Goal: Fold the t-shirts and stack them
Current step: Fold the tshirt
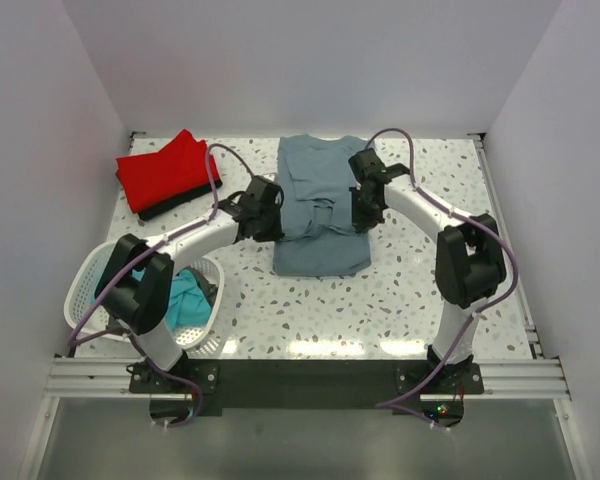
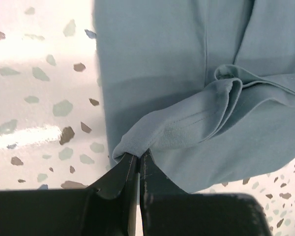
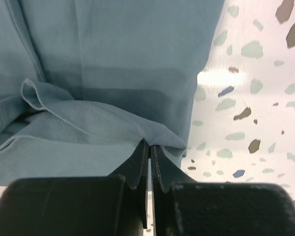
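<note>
One blue-grey t-shirt [image 1: 318, 248] lies mid-table; one folded red t-shirt [image 1: 166, 168] sits far left. The left gripper [image 2: 139, 156] and right gripper [image 3: 149, 144] — fingers closed tight — each pinch a raised fold at its opposite side edges.

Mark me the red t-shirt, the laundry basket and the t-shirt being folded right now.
red t-shirt [image 1: 165, 170], top external view, middle of its folded top face.
laundry basket [image 1: 78, 288], top external view, left wall near the rim.
grey-blue t-shirt [image 1: 315, 185], top external view, flat upper middle.
</note>
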### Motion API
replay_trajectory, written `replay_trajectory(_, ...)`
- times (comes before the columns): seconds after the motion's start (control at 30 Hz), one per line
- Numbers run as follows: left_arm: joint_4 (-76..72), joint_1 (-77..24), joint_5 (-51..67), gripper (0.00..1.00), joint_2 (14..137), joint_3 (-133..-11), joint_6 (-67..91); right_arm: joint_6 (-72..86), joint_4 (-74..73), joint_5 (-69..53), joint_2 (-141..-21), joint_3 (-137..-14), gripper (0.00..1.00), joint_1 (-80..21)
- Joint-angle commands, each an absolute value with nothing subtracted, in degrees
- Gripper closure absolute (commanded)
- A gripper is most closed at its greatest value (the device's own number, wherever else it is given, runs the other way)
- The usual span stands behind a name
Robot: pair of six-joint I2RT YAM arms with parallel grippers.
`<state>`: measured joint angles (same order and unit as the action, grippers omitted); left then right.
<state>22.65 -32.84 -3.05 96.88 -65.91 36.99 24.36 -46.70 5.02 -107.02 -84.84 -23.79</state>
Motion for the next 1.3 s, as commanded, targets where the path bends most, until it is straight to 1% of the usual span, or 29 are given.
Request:
replay_trajectory(0.0,19.2,-30.9,-2.7,1.0,98.5,-69.3,34.7,22.6,-46.5,6.1,-108.7,-89.6,1.0,-22.9)
replay_trajectory(0.23,17.8,-28.3,1.7,1.0,104.7,-74.0,32.9,21.9,-47.9,6.7,-112.1,-94.3,1.0,-22.0)
replay_trajectory(0.67,18.9,-26.4,0.9,1.0,108.6,-78.0,33.0,21.6,-48.8,7.2,-114.7,-96.9,1.0,-20.9)
replay_trajectory(0.7,19.0,-26.2,0.8,0.99,108.8,-78.4,33.0,21.4,-48.9,7.4,-114.8,-96.9,1.0,-20.9)
replay_trajectory(0.73,19.1,-26.1,0.3,0.82,108.8,-78.7,33.0,21.4,-49.3,7.5,-115.0,-97.7,1.0,-20.8)
replay_trajectory(0.77,19.4,-26.1,0.1,0.7,108.7,-78.9,33.0,21.4,-49.7,7.4,-115.0,-98.3,0.96,-20.7)
replay_trajectory(0.8,19.8,-26.0,0.1,0.58,108.3,-79.3,32.8,21.1,-50.0,7.4,-114.9,-99.0,0.87,-20.8)
replay_trajectory(0.83,19.8,-26.0,-1.7,0.41,107.8,-79.3,32.9,20.9,-50.2,7.0,-114.7,-99.7,0.67,-20.7)
replay_trajectory(0.87,19.8,-26.0,-2.1,0.36,107.3,-79.2,32.8,20.7,-50.3,6.8,-114.3,-100.0,0.61,-20.7)
replay_trajectory(0.93,19.1,-26.0,-3.2,0.3,105.2,-78.1,32.6,20.4,-50.0,6.0,-113.0,-100.4,0.5,-20.7)
replay_trajectory(1.0,17.8,-26.0,-3.2,0.29,103.1,-76.2,32.3,20.5,-50.0,5.7,-112.0,-100.4,0.46,-20.7)
replay_trajectory(1.1,17.3,-26.0,-2.8,0.28,101.4,-73.9,32.3,20.5,-49.9,5.4,-109.8,-99.3,0.42,-20.7)
replay_trajectory(1.27,16.0,-26.1,-0.6,0.27,98.8,-68.6,33.8,20.7,-49.3,5.0,-105.3,-93.1,0.42,-20.7)
